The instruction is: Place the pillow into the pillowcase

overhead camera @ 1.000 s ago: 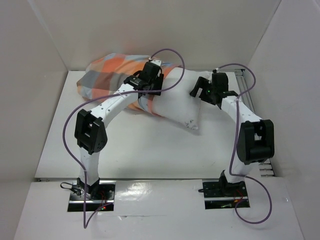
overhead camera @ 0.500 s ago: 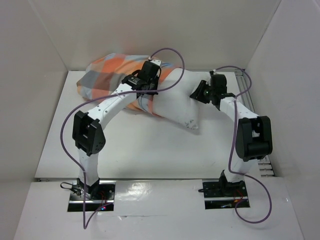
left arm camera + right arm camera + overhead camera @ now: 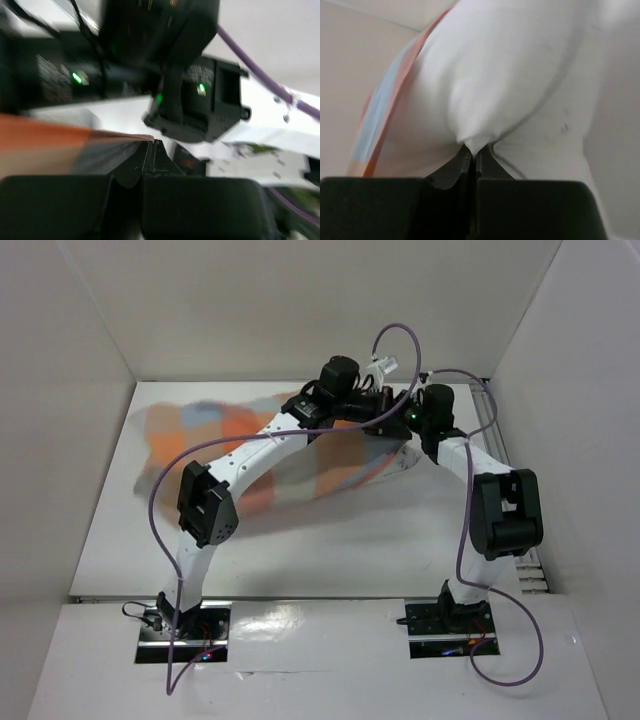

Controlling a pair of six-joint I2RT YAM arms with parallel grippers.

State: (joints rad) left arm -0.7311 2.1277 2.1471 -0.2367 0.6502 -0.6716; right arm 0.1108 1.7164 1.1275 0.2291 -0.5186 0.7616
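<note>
Grip: my left gripper [image 3: 152,147] clamped on pillowcase [image 3: 45,145] edge; my right gripper [image 3: 474,150] pinching pillow [image 3: 510,65] fabric.
Layout: both grippers nearly meet at the right end; pillow and pillowcase stretch leftward across the table [image 3: 300,550].

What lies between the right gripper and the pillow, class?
Nothing: in the right wrist view the right gripper pinches a fold of the pillow directly.

We see the pillowcase [image 3: 225,440], thin cloth in orange, light blue and grey checks, blurred and stretched across the far half of the table [image 3: 300,550], its orange edge nipped between the left fingers [image 3: 131,167]. The pillow [image 3: 510,75] is plump and plain white, the checked cloth lies along one side of it, and a fold of it is pinched between the right fingers [image 3: 454,172].
</note>
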